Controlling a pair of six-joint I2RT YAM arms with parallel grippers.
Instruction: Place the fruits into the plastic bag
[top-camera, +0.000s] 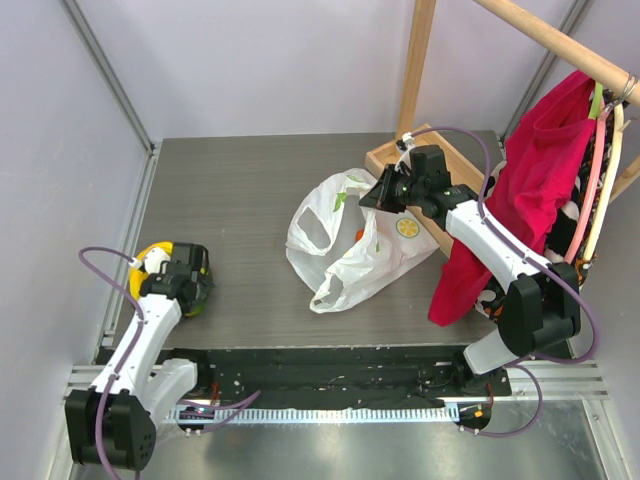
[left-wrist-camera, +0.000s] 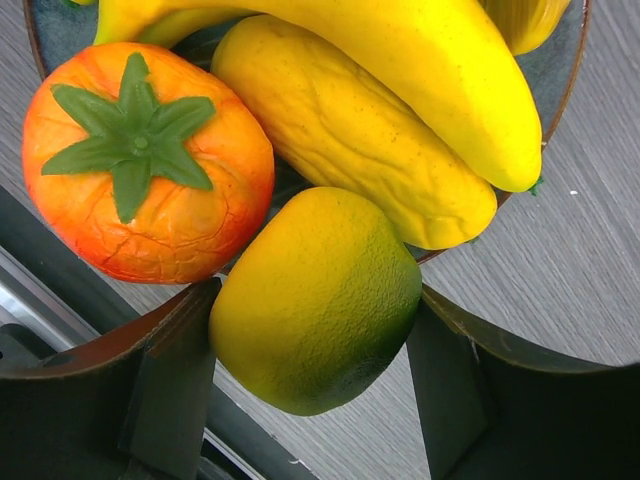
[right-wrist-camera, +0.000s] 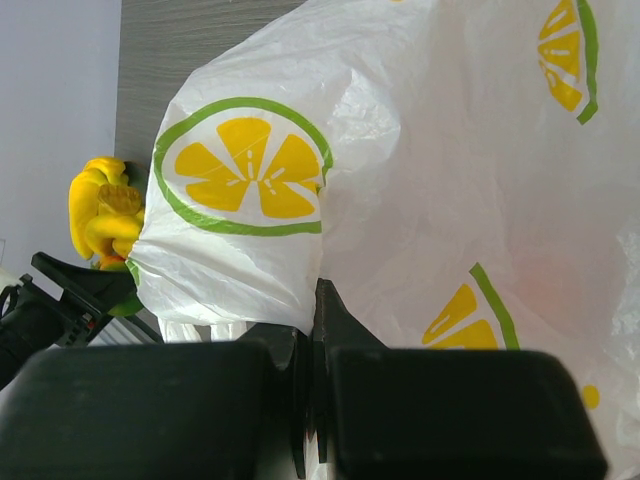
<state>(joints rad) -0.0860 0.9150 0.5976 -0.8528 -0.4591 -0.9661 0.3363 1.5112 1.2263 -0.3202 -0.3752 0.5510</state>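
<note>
Grey table (top-camera: 250, 200) — left end effector (top-camera: 188, 282) straddles mango (left-wrist-camera: 315, 300) (grip unclear), right end effector (right-wrist-camera: 314, 335) pinches bag (top-camera: 345, 245)

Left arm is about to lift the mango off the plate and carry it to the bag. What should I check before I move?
1. The left gripper straddles the mango: ok, one finger on each side.
2. Grip is firm: cannot tell, contact is unclear.
3. Neighbours are clear: not ok, the orange fruit sits right beside one finger.
4. The right gripper holds the bag: ok, shut on its edge.
5. Bag mouth is open toward the plate: cannot tell.
6. The table between plate and bag is free: ok.
</note>
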